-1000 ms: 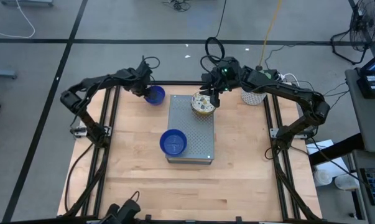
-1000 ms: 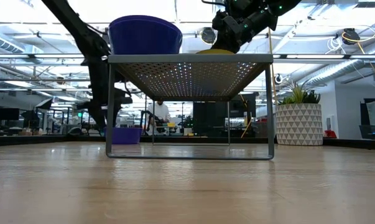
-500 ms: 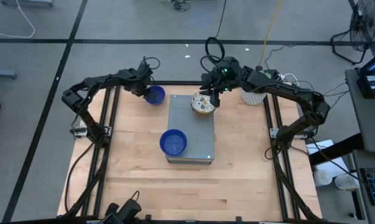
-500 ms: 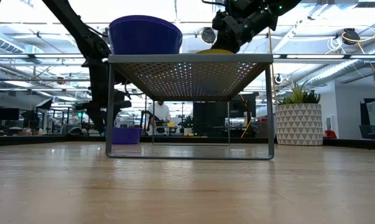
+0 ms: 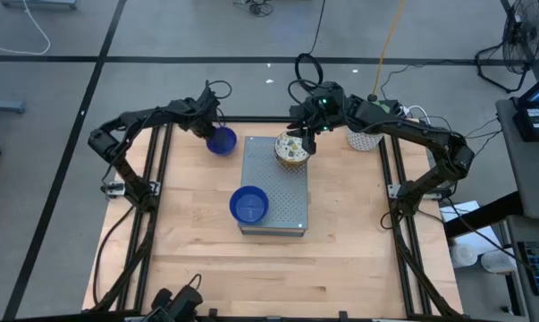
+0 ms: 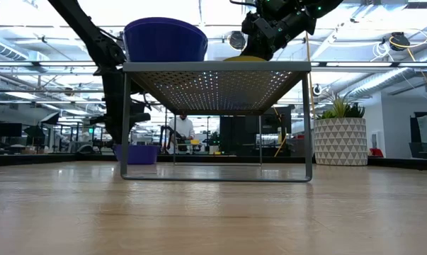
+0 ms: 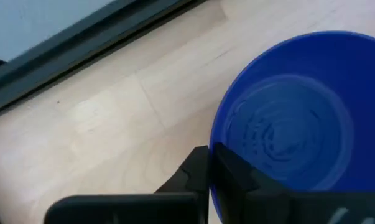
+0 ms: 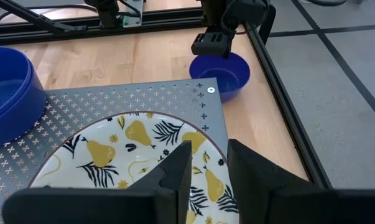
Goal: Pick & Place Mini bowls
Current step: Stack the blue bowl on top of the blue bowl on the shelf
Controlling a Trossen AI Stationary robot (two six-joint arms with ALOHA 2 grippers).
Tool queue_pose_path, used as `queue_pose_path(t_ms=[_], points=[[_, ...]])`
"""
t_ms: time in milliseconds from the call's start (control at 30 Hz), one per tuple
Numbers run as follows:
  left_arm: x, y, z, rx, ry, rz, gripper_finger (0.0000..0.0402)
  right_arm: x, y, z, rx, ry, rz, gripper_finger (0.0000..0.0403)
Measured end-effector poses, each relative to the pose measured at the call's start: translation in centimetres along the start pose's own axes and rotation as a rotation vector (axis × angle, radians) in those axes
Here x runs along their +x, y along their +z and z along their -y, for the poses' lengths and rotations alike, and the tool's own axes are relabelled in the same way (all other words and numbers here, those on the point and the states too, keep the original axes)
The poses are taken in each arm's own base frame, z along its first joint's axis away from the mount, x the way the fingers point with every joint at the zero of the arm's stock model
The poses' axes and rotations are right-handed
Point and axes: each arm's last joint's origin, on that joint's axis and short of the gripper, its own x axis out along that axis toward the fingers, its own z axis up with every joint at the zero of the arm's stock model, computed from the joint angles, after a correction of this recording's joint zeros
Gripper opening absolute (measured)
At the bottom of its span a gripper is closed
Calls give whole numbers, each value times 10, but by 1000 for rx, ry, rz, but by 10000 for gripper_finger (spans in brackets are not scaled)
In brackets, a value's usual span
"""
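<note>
A blue mini bowl [image 5: 222, 141] stands on its base on the wooden table near the far left corner of the grey perforated stand [image 5: 273, 183]. My left gripper [image 5: 212, 131] is shut on its rim. A cream mini bowl with a pear and leaf pattern [image 5: 290, 151] sits on the stand's far end, with my right gripper [image 5: 302, 143] part open around its rim. A second blue mini bowl [image 5: 248, 204] rests on the stand's near left part, and no gripper touches it. My left gripper pinches the blue bowl's rim [image 7: 213, 163], one finger [image 7: 190, 177] outside the wall and one inside. The fingers come steeply from above. The bowl's base stays on the table [image 6: 137, 162]. My right gripper straddles the patterned bowl's rim [image 8: 219, 152], one finger [image 8: 180, 165] inside the bowl and one [image 8: 246, 165] outside. The fingers slant down from the table's far right. The bowl sits upright on the stand.
A white patterned pot with a green plant [image 5: 366, 139] stands at the far right, close behind my right arm. The stand is raised on thin legs [image 6: 310, 120]. Bare wood lies on the near half of the table [image 5: 269, 268]. Black rails frame the table's sides.
My left gripper has shut on the blue bowl's rim without leaving its place. The bowl has shifted slightly along the table. My right arm and the bowls on the stand have kept still.
</note>
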Motion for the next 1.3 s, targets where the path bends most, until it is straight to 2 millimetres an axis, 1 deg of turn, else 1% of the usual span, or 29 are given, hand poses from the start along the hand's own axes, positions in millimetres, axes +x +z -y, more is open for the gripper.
queue_pose_path(t_ms=[167,267,367,467,633,800,933,1067,1200,1300], points=[[-18,0,1,18,15,59,6,0,0,0,0,0,0,89],[-37,-2,2,24,7,108,6,0,0,0,0,0,0,89],[-61,-7,4,33,-10,168,5,0,0,0,0,0,0,89],[-89,-14,10,54,-41,261,5,0,0,0,0,0,0,89],[-138,-32,18,84,-114,423,7,0,0,0,0,0,0,89],[-176,-55,24,82,-206,550,4,0,0,0,0,0,0,89],[-195,-71,32,93,-288,606,7,0,0,0,0,0,1,89],[-206,-83,46,176,-398,623,4,0,0,0,0,0,1,89],[-218,-89,65,277,-549,639,4,0,0,0,-1,-1,3,89],[-235,-87,81,344,-621,632,4,0,1,0,-3,-2,8,89]])
